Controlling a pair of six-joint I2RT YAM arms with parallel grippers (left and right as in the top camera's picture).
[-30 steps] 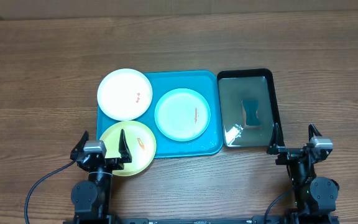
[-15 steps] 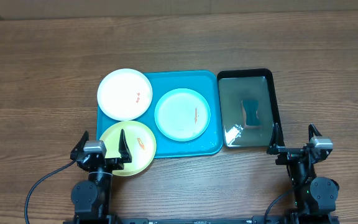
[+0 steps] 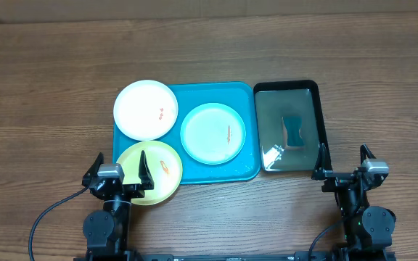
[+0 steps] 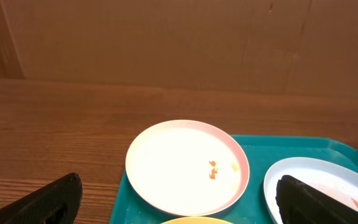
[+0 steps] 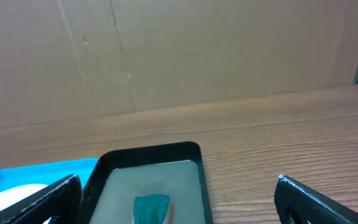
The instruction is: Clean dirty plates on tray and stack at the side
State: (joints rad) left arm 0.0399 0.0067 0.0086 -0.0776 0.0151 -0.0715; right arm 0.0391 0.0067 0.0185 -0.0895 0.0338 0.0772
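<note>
The teal tray [image 3: 247, 96] lies mid-table with three plates on it. A white plate [image 3: 145, 109] with small orange spots overhangs its back left corner. The pale cyan plate [image 3: 212, 133] with an orange streak rests inside it. Over the front left corner hangs the yellow-green plate [image 3: 158, 172], also smeared orange. My left gripper [image 3: 120, 159] stands open at the near edge of the yellow-green plate, holding nothing. In the left wrist view the white plate [image 4: 179, 165] lies ahead between the fingers. My right gripper [image 3: 343, 152] is open and empty, just near of the black tray.
A glossy black tray [image 3: 287, 85] holding shallow liquid and a teal sponge [image 3: 293, 132] sits right of the teal tray. The right wrist view shows that sponge [image 5: 151, 208] ahead. A cardboard wall stands behind the table. Bare wood lies left of the plates.
</note>
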